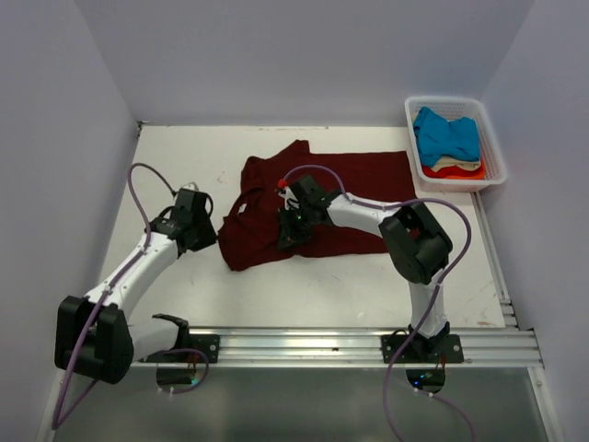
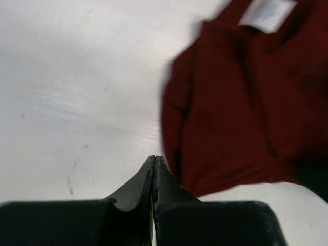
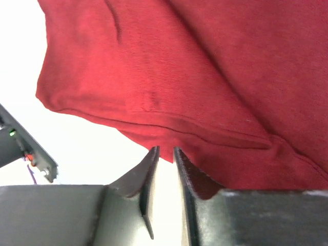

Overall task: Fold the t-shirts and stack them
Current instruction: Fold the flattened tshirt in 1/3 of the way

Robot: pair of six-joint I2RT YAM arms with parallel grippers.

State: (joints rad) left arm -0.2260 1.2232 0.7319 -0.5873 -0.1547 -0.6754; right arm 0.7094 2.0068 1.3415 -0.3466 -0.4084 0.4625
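The dark maroon t-shirt (image 1: pixel 345 184) lies partly folded in the middle of the table, its white neck label (image 1: pixel 280 184) facing up. My right gripper (image 1: pixel 283 241) sits low over the shirt's near left part; in the right wrist view its jaws (image 3: pixel 166 151) stand a narrow gap apart, with the shirt's hem (image 3: pixel 205 61) just at the tips. My left gripper (image 1: pixel 210 232) is shut and holds nothing, hovering above bare table just left of the shirt's left edge (image 2: pixel 241 102). Its closed tips (image 2: pixel 155 159) do not touch the cloth.
At the back right corner stands a white slatted basket (image 1: pixel 490 138) holding a bright blue shirt (image 1: pixel 446 133) on top of a cream one (image 1: pixel 453 163) and an orange-red one (image 1: pixel 457 172). A metal rail (image 1: pixel 322 345) runs along the table's near edge.
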